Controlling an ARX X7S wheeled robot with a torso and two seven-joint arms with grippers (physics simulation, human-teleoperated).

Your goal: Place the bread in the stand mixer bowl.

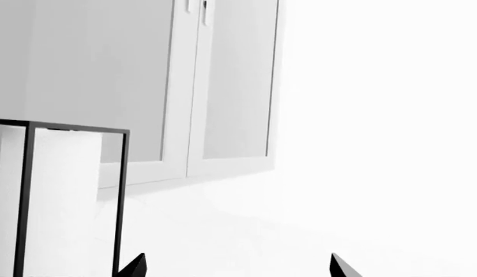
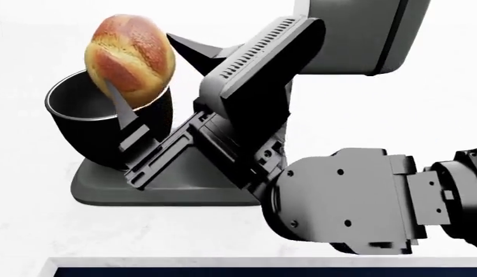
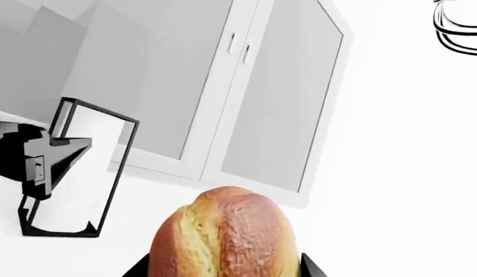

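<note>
My right gripper (image 2: 138, 60) is shut on the bread (image 2: 130, 57), a golden-brown roll with a paler split. In the head view the roll hangs in the air over the back right of the rim of the stand mixer bowl (image 2: 77, 124), a deep black bowl on the mixer's grey base (image 2: 176, 187). In the right wrist view the bread (image 3: 226, 236) fills the gap between the right gripper's (image 3: 222, 270) two fingertips. My left gripper (image 1: 238, 268) is open and empty over a white surface; it is out of the head view.
The grey mixer head (image 2: 361, 34) hangs at the upper right, close behind my right arm (image 2: 353, 202). A black wire holder with a white paper roll (image 1: 61, 196) stands near the left gripper. White cabinet doors (image 1: 215, 86) lie behind. The counter's dark front edge (image 2: 261, 271) runs below.
</note>
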